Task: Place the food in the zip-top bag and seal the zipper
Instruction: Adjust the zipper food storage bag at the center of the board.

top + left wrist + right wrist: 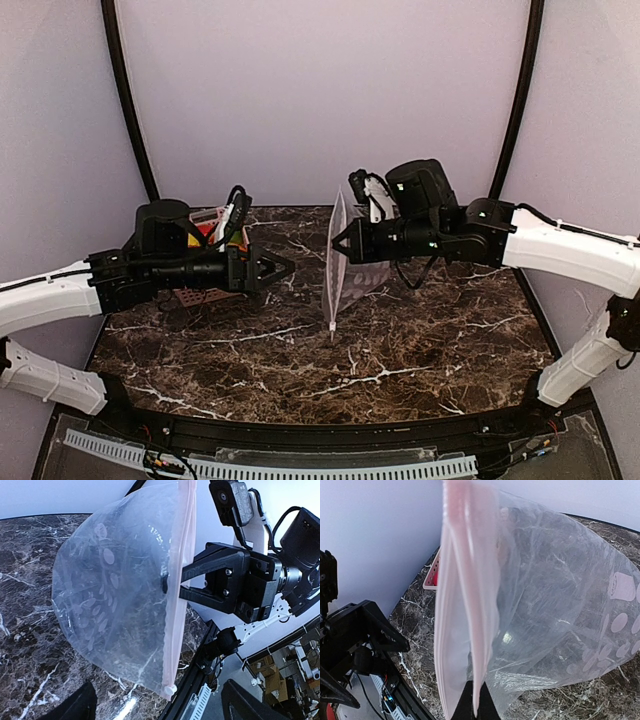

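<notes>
The zip-top bag hangs upright over the middle of the table, clear and dotted, and looks to hold nothing. Its pink zipper runs down the edge facing left, with the slider tab at the bottom end. My right gripper is shut on the pink strip. My left gripper stands open, a short gap to the left of the zipper, nothing between its fingers. The food shows as red, yellow and green bits behind the left arm.
A pink slotted basket holding the food sits at the back left, partly hidden by my left arm. Marble tabletop spreads in front of the bag, with a black rail along the near edge.
</notes>
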### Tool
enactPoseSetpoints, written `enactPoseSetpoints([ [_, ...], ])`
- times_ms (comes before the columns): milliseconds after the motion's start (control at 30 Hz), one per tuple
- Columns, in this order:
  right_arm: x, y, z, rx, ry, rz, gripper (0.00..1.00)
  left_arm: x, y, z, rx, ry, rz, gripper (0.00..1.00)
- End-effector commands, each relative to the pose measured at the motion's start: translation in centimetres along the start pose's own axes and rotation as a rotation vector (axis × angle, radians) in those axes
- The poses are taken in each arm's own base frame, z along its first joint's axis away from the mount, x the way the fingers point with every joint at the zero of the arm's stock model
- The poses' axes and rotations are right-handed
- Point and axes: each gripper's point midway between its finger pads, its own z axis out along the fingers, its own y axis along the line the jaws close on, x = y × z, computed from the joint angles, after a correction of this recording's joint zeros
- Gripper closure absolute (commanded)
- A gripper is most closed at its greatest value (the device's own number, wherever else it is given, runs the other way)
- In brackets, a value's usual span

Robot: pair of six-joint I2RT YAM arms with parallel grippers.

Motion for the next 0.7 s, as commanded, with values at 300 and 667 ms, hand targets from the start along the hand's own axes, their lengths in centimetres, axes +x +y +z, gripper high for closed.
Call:
enactPoseSetpoints([
  [300, -1.1, 1.4, -0.5, -0.054, -0.038, -0.003, 1.00, 0.8, -2.4, 4.3, 0.096, -0.018, -0.046, 0.30],
  [667, -0.8, 1.4, -0.1, -0.061, -0.027, 0.005, 1.00, 0.4, -1.3, 6.5, 0.019, -0.042, -0.051, 0.38],
])
